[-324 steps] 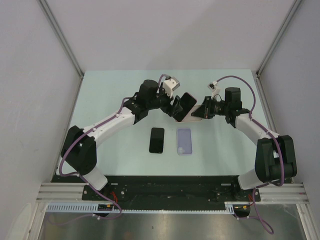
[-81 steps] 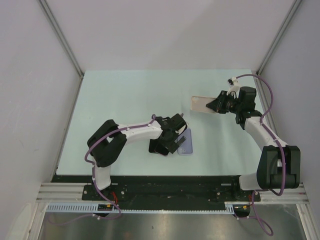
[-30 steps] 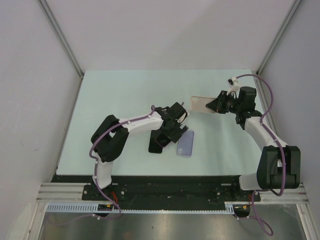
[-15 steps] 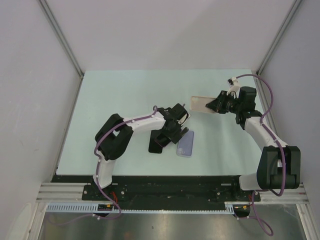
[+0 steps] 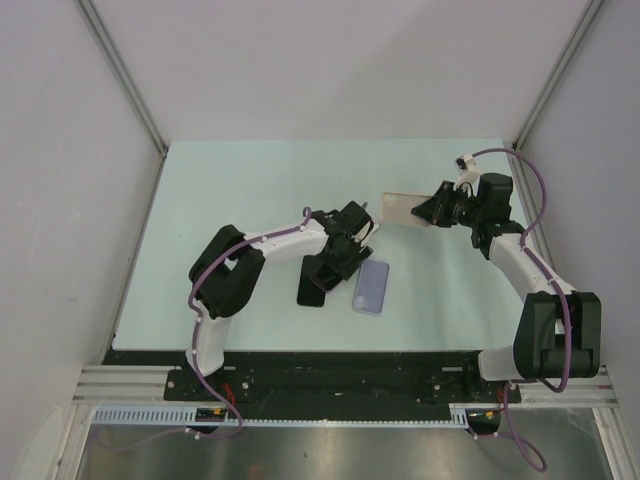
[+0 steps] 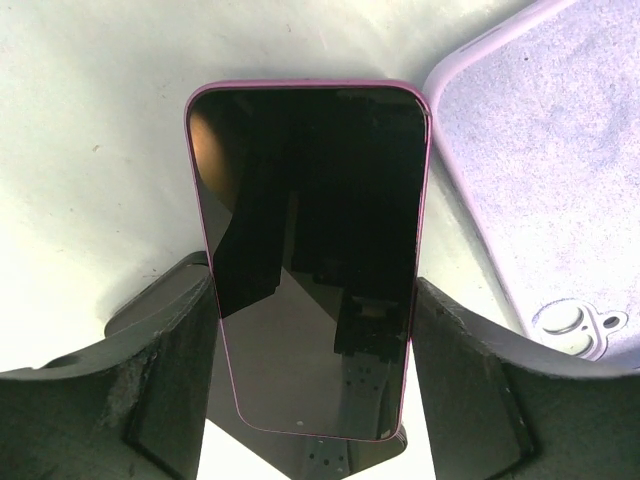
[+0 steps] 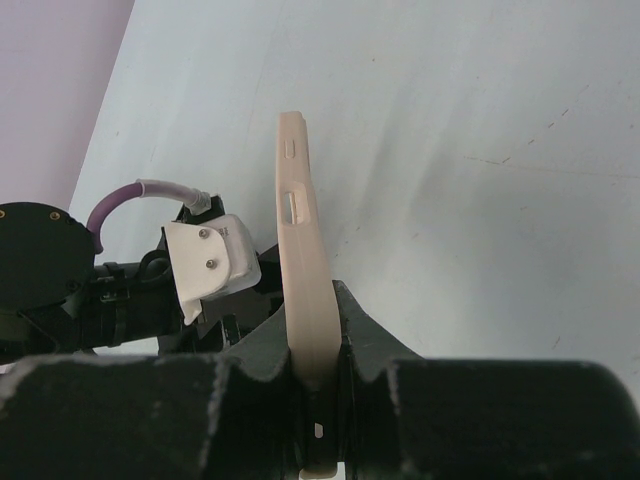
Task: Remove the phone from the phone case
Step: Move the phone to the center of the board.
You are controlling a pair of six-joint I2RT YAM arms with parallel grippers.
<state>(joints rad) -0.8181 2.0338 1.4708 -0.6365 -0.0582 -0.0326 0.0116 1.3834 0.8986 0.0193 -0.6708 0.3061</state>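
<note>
A black phone (image 5: 311,290) with a magenta rim (image 6: 310,260) is held low over the table in front of the left arm. My left gripper (image 5: 335,262) straddles its middle, and both fingers (image 6: 170,360) press against the phone's long sides. At the right rear, my right gripper (image 5: 425,210) is shut on an empty beige phone case (image 5: 400,208). That case is held roughly flat above the table and sticks out past the fingers (image 7: 300,230).
An empty lilac phone case (image 5: 371,288) lies open side up just right of the black phone, close to the left gripper's right finger (image 6: 540,180). Grey walls border the pale green table (image 5: 230,200) on three sides.
The left gripper's jaws have stayed about as wide on the phone's sides, and its wrist has moved well down and sideways. The right arm and the beige case have moved to the right.
</note>
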